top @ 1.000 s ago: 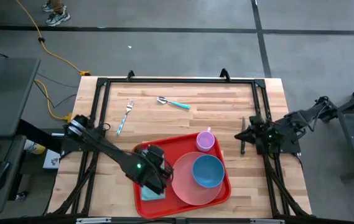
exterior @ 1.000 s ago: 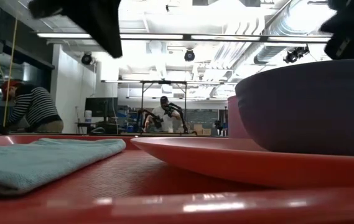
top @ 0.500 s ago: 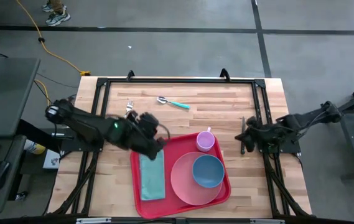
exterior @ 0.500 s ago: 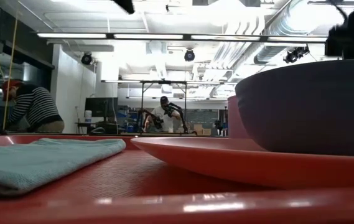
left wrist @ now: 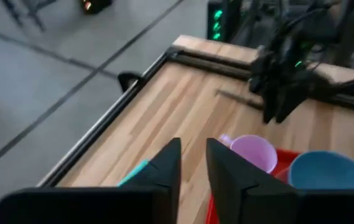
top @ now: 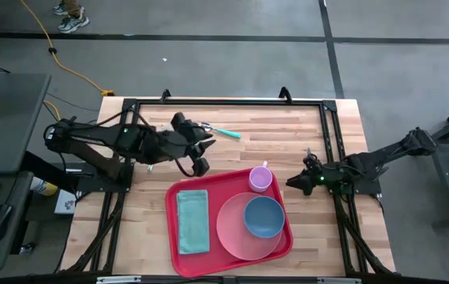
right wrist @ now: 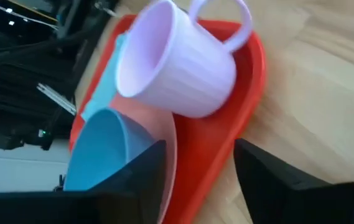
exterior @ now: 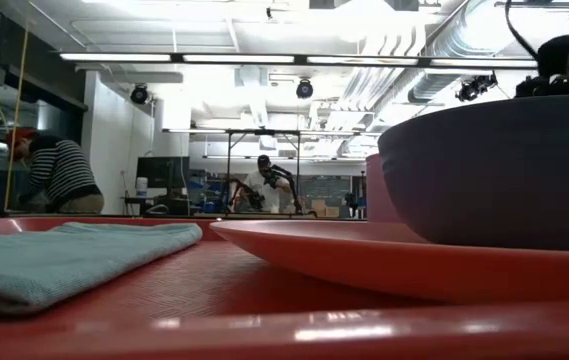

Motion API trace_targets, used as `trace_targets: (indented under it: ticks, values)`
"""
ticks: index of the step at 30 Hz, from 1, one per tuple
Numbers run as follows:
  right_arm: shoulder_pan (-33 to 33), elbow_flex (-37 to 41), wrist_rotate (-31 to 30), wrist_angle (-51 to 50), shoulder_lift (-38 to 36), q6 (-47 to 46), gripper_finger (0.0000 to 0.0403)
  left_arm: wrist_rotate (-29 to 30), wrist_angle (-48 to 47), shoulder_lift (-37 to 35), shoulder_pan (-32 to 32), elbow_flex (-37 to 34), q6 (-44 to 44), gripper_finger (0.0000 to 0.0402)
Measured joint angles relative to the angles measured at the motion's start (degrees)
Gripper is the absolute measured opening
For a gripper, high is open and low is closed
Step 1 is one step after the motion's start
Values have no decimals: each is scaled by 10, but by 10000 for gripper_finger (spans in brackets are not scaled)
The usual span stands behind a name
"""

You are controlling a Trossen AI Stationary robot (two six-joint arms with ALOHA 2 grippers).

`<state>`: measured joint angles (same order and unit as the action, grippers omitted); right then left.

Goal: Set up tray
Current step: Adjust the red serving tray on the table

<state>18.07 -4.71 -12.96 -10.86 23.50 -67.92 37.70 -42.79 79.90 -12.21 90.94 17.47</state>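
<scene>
Left gripper (top: 200,155) at ten o'clock off the tray, fingers (left wrist: 164,171) parted by a narrow gap, nothing held; right gripper (top: 297,182) at three o'clock off the tray, fingers (right wrist: 140,171) well apart, empty, aimed at the lilac plastic mug (right wrist: 177,65). Large red rectangular plastic tray (top: 175,192) sits at the table's six o'clock edge, long axis roughly nine-to-three, slightly skewed. On it: folded teal cloth napkin (top: 192,221) toward nine, round pink plate (top: 232,233) with blue bowl (top: 263,217), mug at one o'clock corner.

We see a large red rectangular plastic tray (top: 230,248) bearing a folded teal cloth napkin (top: 192,222), a round pink plastic plate (top: 232,233), a blue plastic bowl (top: 263,217) and a lilac plastic mug (top: 260,178), on a pale striped wooden table (top: 271,134).
</scene>
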Motion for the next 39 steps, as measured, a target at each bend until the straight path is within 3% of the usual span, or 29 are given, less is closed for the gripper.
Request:
trace_targets:
  ticks: [5,12,31,39]
  values:
    - [-19,0,50,28,34,-7,194,-34,86,-10,-1,1,-82,164]
    - [-49,0,88,65,109,19,190,-89,162,-20,-2,1,-183,205]
    - [-155,0,191,214,291,95,177,-89,143,-33,-2,1,-187,200]
    - [-186,-1,202,286,357,116,177,-89,142,-33,-2,1,-187,200]
